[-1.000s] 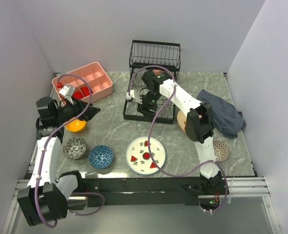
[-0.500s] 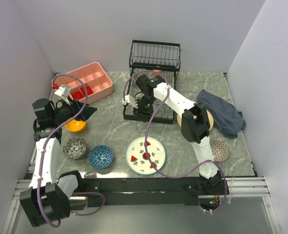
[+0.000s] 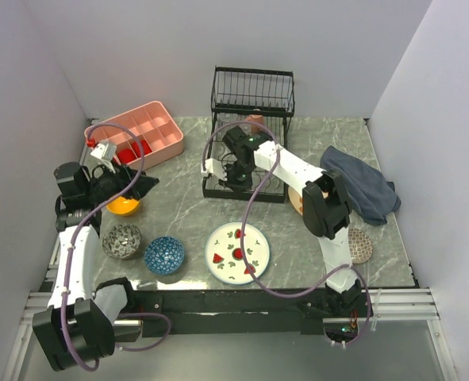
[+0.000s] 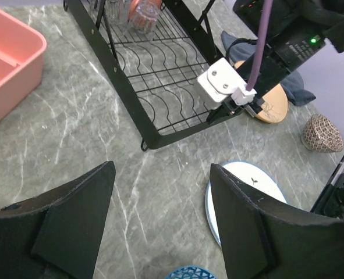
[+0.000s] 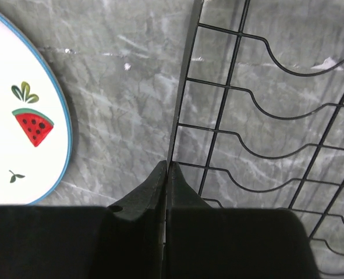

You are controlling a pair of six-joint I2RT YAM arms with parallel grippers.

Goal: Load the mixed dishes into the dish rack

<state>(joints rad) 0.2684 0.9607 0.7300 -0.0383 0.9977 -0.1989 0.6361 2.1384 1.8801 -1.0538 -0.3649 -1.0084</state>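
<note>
Dish rack (image 3: 252, 89) stands at the table's back centre. The right gripper (image 5: 167, 171) is closed, tips down at the rack's near-left frame bar; a pinch on the bar cannot be confirmed. The watermelon plate (image 3: 237, 252) lies toward the near edge, closest to this arm. The left gripper (image 4: 161, 167) hovers spread and empty near the orange bowl (image 3: 123, 205).
</note>
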